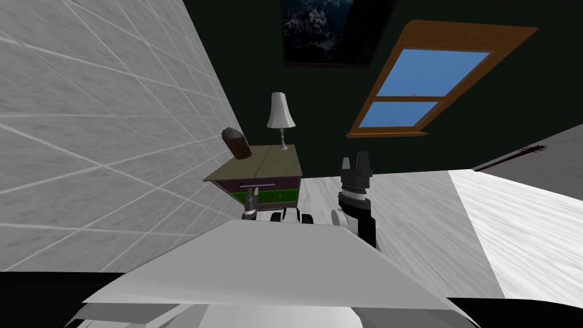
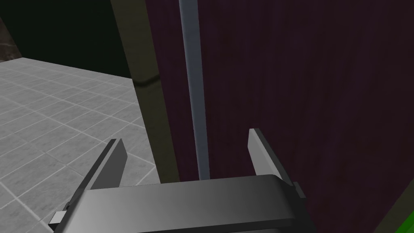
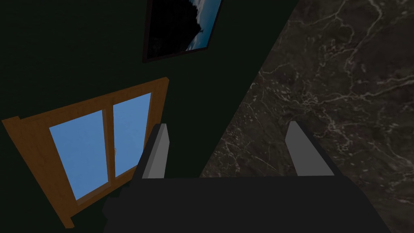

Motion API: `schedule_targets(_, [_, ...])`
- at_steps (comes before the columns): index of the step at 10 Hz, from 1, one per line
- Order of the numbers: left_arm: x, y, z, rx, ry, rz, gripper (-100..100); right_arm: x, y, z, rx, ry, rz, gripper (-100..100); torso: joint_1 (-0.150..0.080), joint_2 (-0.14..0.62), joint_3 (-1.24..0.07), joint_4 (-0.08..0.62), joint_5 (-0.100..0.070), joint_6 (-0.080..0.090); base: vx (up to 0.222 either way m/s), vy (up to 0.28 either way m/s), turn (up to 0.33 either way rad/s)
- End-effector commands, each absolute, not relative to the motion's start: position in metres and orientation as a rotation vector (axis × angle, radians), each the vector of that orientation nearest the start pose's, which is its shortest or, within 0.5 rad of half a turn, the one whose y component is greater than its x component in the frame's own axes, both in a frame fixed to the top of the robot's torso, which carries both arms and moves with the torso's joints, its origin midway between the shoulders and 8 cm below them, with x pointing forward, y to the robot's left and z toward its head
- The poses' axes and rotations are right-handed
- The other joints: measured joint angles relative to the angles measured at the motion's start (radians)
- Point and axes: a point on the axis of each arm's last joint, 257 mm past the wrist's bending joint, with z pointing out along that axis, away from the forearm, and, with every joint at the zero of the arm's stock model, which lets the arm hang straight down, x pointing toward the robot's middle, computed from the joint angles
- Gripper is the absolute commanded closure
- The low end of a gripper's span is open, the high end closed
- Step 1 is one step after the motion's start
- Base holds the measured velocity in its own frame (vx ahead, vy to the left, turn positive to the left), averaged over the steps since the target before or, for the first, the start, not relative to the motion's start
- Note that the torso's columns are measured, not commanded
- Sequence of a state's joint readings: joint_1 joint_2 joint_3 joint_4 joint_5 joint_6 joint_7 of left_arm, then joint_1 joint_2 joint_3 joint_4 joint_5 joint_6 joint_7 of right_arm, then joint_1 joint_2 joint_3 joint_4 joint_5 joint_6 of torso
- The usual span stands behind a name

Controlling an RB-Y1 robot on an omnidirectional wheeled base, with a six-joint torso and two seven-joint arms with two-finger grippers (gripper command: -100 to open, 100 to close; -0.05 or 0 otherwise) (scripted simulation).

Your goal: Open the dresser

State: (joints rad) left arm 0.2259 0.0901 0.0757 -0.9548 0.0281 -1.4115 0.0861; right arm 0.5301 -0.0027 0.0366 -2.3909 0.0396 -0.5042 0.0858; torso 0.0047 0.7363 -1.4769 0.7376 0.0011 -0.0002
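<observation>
Dresser handle point(image 2: 193, 81) btwn spread L pincer point(image 2: 186, 134), R pincer point(image 1: 354, 158) raised, spread

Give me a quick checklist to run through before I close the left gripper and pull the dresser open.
1. Is the left gripper open: ok.
2. Is the grey handle between its fingers: ok, the bar runs between them.
3. Grip on the handle: not ok, the fingers are not yet shut on it.
4. Is the right gripper away from the dresser: ok, it is raised beside it and open.
5. Is the lamp upright on top: ok.
6. Do the fingers reach past the handle: cannot tell.
</observation>
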Motion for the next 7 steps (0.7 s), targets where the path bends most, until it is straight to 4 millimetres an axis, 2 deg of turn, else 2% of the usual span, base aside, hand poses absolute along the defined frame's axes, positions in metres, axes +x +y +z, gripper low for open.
schedule_targets(1, [0.345, 0.313, -0.253, -0.776, 0.732, -1.329, -100, 0.320, -0.261, 0.064, 0.535, 0.593, 1.241, 0, 0.000, 0.000, 0.000, 0.000, 0.000, 0.000, -0.030, -0.020, 0.012])
schedule_targets(4, [0.370, 0.319, -0.241, -0.773, 0.736, -1.332, -100, 0.320, -0.261, 0.064, 0.535, 0.593, 1.241, 0, -0.005, 0.002, 0.001, 0.000, -0.001, 0.000, -0.030, -0.018, 0.015])
schedule_targets(6, [0.379, 0.322, -0.236, -0.771, 0.737, -1.333, -100, 0.320, -0.261, 0.064, 0.535, 0.593, 1.241, 0, -0.005, 0.002, 0.001, 0.001, -0.001, 0.000, -0.028, -0.024, 0.010])
schedule_targets(7, [0.376, 0.321, -0.237, -0.770, 0.736, -1.333, -100, 0.320, -0.261, 0.064, 0.535, 0.593, 1.241, 0, -0.005, 0.002, 0.001, 0.000, -0.001, 0.000, -0.010, -0.010, 0.000])
